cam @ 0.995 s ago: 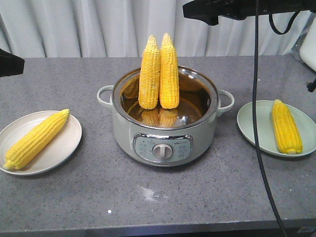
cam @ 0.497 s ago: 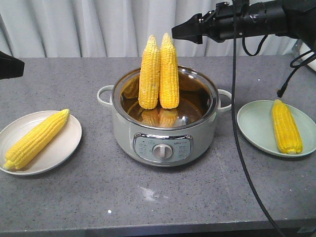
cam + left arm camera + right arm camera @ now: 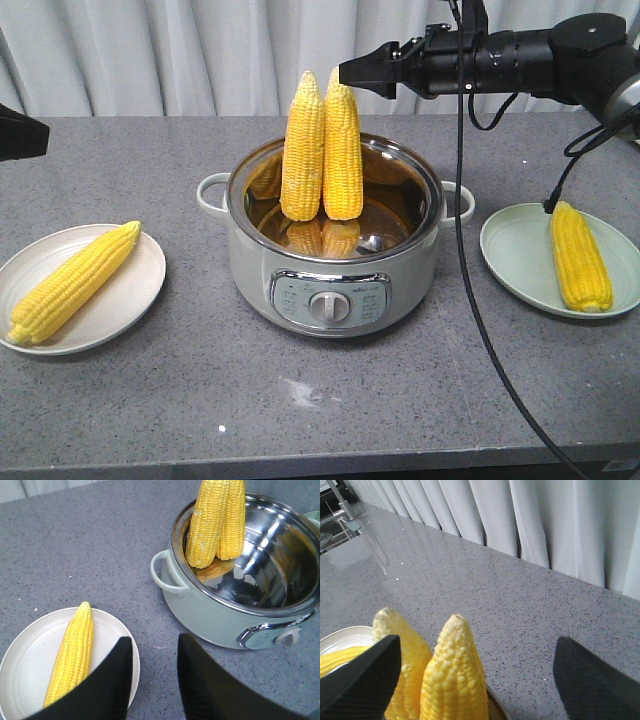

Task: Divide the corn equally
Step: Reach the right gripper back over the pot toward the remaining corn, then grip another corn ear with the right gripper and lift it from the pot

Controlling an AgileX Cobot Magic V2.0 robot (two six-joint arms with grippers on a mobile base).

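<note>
Two corn cobs stand upright in the pot (image 3: 330, 270), tips up: one on the left (image 3: 302, 150), one on the right (image 3: 342, 150). A third cob (image 3: 75, 282) lies on the white left plate (image 3: 140, 300), and another cob (image 3: 580, 257) lies on the pale green right plate (image 3: 515, 250). My right gripper (image 3: 345, 72) is open at the tip of the right standing cob (image 3: 455, 680), its fingers wide on either side and not touching it. My left gripper (image 3: 154, 645) is open and empty above the table at the far left.
The pot has side handles (image 3: 210, 192) and a front knob (image 3: 328, 306). A black cable (image 3: 470, 280) hangs from the right arm in front of the table. White curtains (image 3: 200, 50) close the back. The table's front edge runs along the bottom.
The right arm has swung in from the upper right and moved left, bringing its open gripper to the tip of the right standing cob. The cobs and left arm have not moved.
</note>
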